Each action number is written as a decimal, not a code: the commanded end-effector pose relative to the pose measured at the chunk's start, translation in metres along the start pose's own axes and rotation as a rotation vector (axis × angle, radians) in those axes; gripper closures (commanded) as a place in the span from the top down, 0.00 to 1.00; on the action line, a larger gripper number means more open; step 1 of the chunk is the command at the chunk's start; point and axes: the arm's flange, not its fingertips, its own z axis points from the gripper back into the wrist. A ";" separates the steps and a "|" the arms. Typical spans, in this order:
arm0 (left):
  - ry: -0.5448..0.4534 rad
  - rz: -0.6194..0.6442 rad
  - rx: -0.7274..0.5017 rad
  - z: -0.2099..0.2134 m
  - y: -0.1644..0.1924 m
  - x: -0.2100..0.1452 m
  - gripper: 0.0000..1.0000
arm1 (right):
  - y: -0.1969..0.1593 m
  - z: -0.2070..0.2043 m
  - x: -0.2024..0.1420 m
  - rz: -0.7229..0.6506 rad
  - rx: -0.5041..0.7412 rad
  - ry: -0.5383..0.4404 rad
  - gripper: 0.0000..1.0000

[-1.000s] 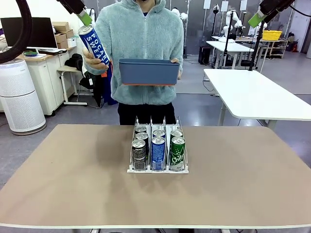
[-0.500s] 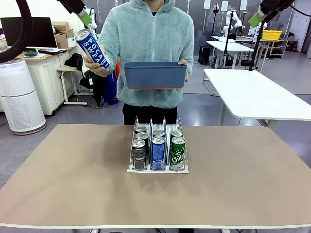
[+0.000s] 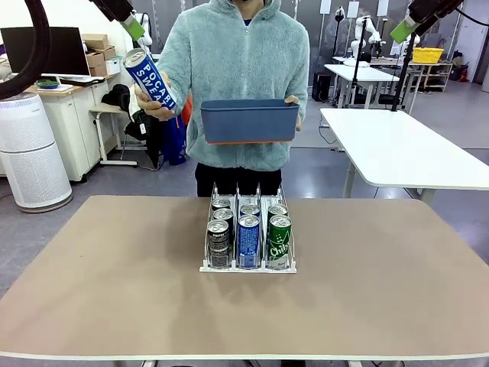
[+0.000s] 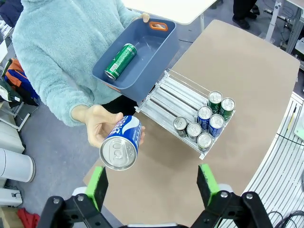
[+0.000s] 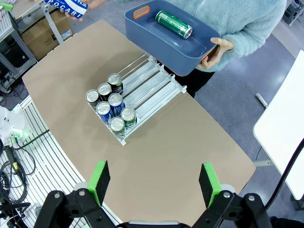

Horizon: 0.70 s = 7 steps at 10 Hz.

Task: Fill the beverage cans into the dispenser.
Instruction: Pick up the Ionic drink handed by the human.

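Left gripper (image 4: 152, 184) and right gripper (image 5: 154, 184) hang spread, empty — an off-centre grab at the tilted blue can (image 4: 121, 145) in the person's hand (image 4: 94, 123) could knock it loose.

grey floor (image 3: 321, 172), white table (image 3: 397, 149), perhaps air purifier (image 3: 30, 153)
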 end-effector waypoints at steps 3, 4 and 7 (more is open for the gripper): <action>0.033 0.004 0.022 -0.015 0.016 -0.006 1.00 | 0.000 0.000 0.000 -0.008 0.001 -0.001 1.00; 0.021 0.006 0.035 -0.028 0.022 -0.007 1.00 | 0.000 0.000 0.000 -0.008 0.001 -0.001 1.00; 0.032 0.029 0.022 -0.043 0.023 -0.015 1.00 | 0.000 0.000 0.000 -0.008 0.001 -0.001 1.00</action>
